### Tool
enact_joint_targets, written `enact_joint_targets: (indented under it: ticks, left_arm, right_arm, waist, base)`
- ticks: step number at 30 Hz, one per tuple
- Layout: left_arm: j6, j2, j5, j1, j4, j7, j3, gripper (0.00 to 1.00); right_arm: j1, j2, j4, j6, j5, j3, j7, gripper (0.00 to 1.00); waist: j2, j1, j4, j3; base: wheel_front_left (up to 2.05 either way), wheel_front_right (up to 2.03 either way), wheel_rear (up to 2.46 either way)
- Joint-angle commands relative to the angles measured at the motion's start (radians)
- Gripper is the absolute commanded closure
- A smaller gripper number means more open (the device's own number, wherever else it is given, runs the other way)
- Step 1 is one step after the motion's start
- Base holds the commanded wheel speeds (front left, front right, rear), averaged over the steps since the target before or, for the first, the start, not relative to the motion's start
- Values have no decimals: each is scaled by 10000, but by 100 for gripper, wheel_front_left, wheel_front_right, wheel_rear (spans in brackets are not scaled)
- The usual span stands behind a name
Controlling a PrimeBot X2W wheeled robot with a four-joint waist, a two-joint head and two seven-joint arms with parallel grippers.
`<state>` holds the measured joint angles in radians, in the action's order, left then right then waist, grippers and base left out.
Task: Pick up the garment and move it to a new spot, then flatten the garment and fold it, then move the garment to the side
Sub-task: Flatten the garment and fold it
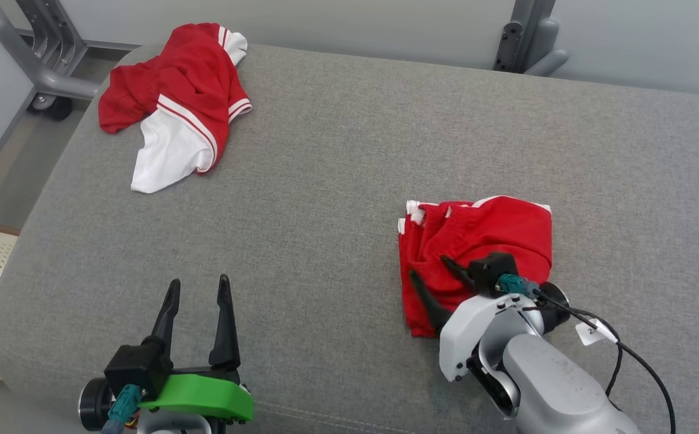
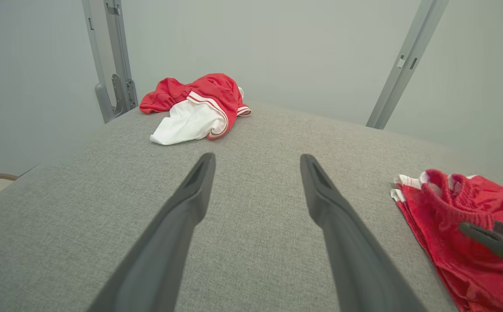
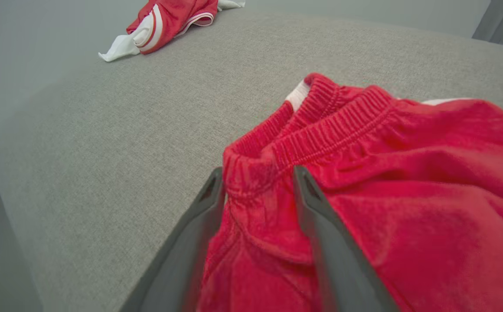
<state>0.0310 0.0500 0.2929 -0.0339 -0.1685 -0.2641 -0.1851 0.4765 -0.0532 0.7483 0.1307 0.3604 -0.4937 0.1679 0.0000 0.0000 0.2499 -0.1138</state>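
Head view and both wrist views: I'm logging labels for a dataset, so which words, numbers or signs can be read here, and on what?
White tag on the black cable: a dark mark, too small to read.
Red shorts: no print or label can be read.
Red and white garment: stripes, no text.
Grey cushion: no text.

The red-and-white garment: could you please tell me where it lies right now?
In the head view, the red-and-white garment lies at the far left corner of the grey cushion, well apart from the folded red shorts at right.
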Motion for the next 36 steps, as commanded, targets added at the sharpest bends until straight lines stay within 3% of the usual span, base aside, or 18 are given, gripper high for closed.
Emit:
enact_joint_targets:
  ticks: [1,9,14,19,29,36]
  left_arm:
    - [48,11,-3,-187,-9,-5,2,0]
    - [39,11,-37,-145,-12,-5,44,0]
    - [55,11,-89,-128,33,-5,92,0]
    - [38,11,-191,-88,96,-5,123,0]
    - [44,11,-353,-229,102,-5,77,0]
    - [16,12,-429,-32,75,-5,207,0]
  right_arm:
    - [134,-3,159,0,-290,-201,86,0]
    - [-117,2,-182,-2,167,-1403,61,0]
    - [1,9,-314,-2,157,-1200,530,0]
    - [-52,9,-677,-2,-387,-112,905,0]
    - [-1742,13,-3160,-2,-1980,3229,972,0]
    - [-2970,16,-4671,-2,-2175,4469,974,0]
  waist:
    - [0,0,-21,9]
    - [0,0,-165,72]
    - [0,0,-332,132]
    - [0,0,-527,232]
    - [0,0,-1065,524]
    - [0,0,-1483,622]
  base:
    - [0,0,0]
    - [0,0,0]
    - [0,0,0]
    - [0,0,0]
    - [0,0,0]
    - [0,0,0]
